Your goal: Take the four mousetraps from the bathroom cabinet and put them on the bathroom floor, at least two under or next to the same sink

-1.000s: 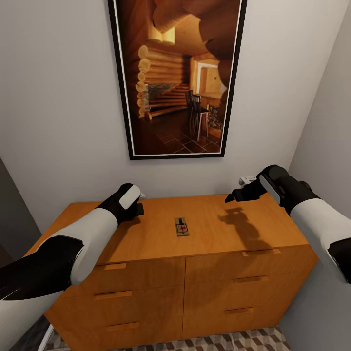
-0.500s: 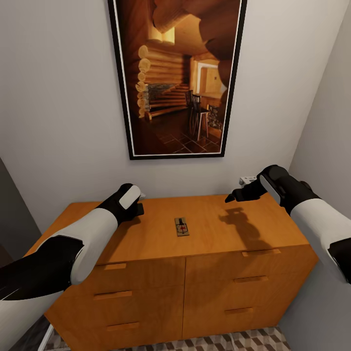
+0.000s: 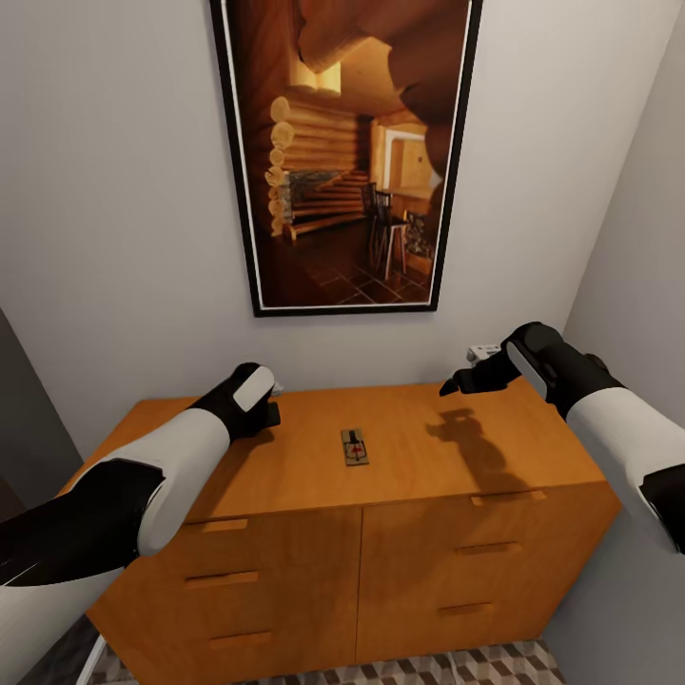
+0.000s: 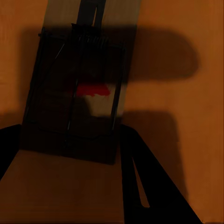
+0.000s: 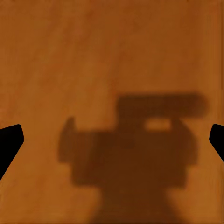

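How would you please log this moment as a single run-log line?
left gripper: straddling a mousetrap on cabinet top, grip unclear | right gripper: open, above cabinet | second mousetrap: mid-top, untouched

One mousetrap (image 3: pixel 355 446), a small flat tan board with dark wire and a red mark, lies flat near the middle of the cabinet (image 3: pixel 419 533) top. In the left wrist view another mousetrap (image 4: pixel 79 100) lies flat on that orange-brown top, in shadow. The cabinet's drawers are all shut.

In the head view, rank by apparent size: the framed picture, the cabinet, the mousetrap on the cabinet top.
1. cabinet
2. framed picture, cut off at the view's top
3. mousetrap, by far the smallest
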Robot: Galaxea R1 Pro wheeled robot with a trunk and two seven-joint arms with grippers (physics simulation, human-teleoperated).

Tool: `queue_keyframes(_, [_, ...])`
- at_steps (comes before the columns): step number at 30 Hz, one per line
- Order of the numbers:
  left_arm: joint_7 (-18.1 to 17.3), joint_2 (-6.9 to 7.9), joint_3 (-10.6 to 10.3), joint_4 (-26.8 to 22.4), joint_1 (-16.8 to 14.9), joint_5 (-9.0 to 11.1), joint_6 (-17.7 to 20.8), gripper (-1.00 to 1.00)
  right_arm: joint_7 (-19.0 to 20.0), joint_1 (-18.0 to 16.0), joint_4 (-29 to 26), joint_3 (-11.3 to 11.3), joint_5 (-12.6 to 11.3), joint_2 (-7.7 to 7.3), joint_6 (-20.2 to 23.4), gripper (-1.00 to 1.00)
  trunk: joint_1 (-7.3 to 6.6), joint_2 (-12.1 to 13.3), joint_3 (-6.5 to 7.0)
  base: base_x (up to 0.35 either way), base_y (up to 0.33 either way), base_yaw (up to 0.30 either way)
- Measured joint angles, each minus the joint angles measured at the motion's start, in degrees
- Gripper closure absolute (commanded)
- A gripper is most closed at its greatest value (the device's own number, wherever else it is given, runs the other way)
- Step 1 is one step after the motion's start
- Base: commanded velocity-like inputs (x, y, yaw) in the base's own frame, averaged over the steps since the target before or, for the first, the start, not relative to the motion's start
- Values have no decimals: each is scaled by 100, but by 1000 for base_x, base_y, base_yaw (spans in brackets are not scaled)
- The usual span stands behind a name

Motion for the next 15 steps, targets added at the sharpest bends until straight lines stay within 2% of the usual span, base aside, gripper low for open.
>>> queue_keyframes(5, [-8, 1, -5, 102, 0, -21, 27, 100, 1, 0, 9, 7, 1, 4, 0, -100, -110, 201, 90, 0, 0, 0])
queue_keyframes(8, [-14, 0, 38, 108, 3, 67, 37, 100, 1, 0, 11, 8, 1, 5, 0, -100, -175, 322, 143, 0, 0, 0])
queue_keyframes(15, [-33, 0, 38, 103, -1, 71, 210, 100, 1, 0, 25, 9, 2, 6, 0, -100, -329, 603, 268, 0, 0, 0])
